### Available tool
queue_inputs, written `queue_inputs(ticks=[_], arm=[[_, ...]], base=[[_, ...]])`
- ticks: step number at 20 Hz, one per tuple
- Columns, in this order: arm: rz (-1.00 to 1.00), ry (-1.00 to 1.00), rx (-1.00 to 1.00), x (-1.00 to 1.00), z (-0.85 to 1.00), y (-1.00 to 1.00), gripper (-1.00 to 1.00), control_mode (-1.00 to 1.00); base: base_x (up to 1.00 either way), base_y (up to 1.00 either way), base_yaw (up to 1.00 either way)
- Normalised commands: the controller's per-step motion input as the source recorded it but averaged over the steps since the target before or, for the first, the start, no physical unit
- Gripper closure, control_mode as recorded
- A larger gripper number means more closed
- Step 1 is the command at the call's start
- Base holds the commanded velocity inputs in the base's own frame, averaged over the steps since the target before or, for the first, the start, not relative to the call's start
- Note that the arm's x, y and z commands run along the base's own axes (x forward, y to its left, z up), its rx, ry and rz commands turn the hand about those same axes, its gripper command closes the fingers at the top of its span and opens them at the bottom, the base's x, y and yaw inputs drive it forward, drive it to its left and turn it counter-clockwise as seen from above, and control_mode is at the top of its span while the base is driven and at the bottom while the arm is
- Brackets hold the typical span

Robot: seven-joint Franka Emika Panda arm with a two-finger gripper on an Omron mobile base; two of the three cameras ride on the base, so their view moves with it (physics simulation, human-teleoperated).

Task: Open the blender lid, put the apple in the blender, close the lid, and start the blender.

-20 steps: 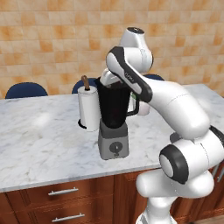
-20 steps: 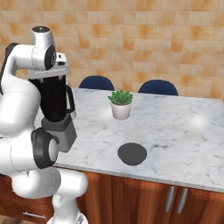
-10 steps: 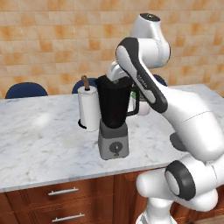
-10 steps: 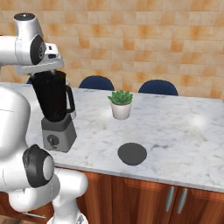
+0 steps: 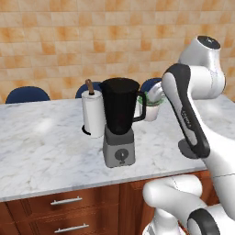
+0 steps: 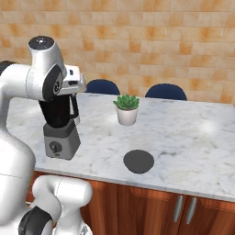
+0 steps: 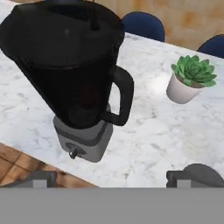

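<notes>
On the tabletop near its front edge, well apart from the blender (image 6: 60,133), the lid (image 6: 138,161) lies flat, so swing your raised, bent arm across from above the jar and bring the empty, wide-spread claw (image 7: 109,180) straight down over the lid's small centre bump.

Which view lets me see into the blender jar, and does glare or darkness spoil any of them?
Hand view: the blender jar is dark, with only a faint reddish patch low inside, too murky to name. Left base view: the jar reads solid black. Right base view: the arm hides most of the jar; soft glare on the counter.
</notes>
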Motion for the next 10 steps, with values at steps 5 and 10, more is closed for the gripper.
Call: queue_inputs(ticks=[5, 10], arm=[[-0.21, 0.05, 0.09, -0.13, -0.76, -1.0, -1.0, -1.0], [-0.21, 0.13, 0.05, -0.01, -0.59, -0.98, -1.0, -1.0]], base=[[0.0, 0.0, 0.0], [0.0, 0.0, 0.0]])
